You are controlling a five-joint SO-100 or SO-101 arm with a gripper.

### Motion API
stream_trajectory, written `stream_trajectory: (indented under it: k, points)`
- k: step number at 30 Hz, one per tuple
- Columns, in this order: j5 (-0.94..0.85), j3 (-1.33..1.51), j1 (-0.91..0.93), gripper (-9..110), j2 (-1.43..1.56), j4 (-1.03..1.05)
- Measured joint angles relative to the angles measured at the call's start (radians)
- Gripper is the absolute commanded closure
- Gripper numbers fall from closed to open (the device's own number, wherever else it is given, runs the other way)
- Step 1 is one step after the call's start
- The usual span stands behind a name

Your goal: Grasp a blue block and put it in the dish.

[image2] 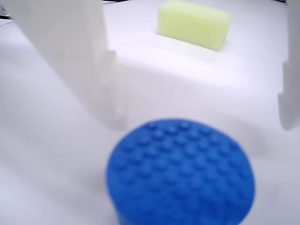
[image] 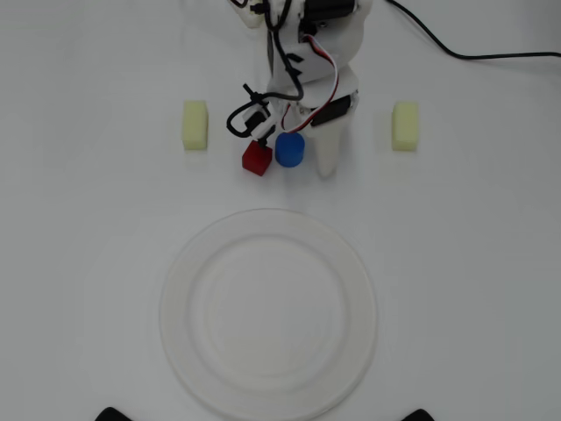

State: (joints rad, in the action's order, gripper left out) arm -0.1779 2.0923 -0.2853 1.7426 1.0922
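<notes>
Blue fills the bottom of the wrist view: the blue block (image2: 180, 171), a short cylinder with a studded round top, sits blurred and very close to the lens on the white table (image2: 42, 154). One broad white finger (image2: 75, 56) comes down at the upper left and ends just beside the block's rim, while a sliver of the other finger shows at the far right edge, well clear of the block. So the gripper (image2: 201, 124) is spread wide, wider than the block, with nothing in its grasp. Beyond the block lies a pale yellow block (image2: 194, 23). From the overhead view, the arm reaches down from the top edge and the gripper (image: 294, 162) is to the right of the blue block (image: 290, 149); one white finger (image: 326, 156) stands just to the block's right with a small gap. A red cube (image: 257, 158) sits against the block's left side, and whether they touch I cannot tell. Two pale yellow blocks (image: 195, 124) flank the arm, well apart. The dish (image: 188, 263), a large white plate, lies below the block, near but separate. I judge this to be the grasping step, not yet done. Next the jaws need to move around the blue block and close squarely on it without catching the red cube, then lift and carry it over the dish.
</notes>
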Motion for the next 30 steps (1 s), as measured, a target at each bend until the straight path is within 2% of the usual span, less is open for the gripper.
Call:
stream_trajectory:
  k: [5, 30]
  points:
    - [-0.017, 0.012, 0.063, 75, -0.006, -0.029]
    - [-0.058, 0.014, 0.101, 80, -0.101, -0.104]
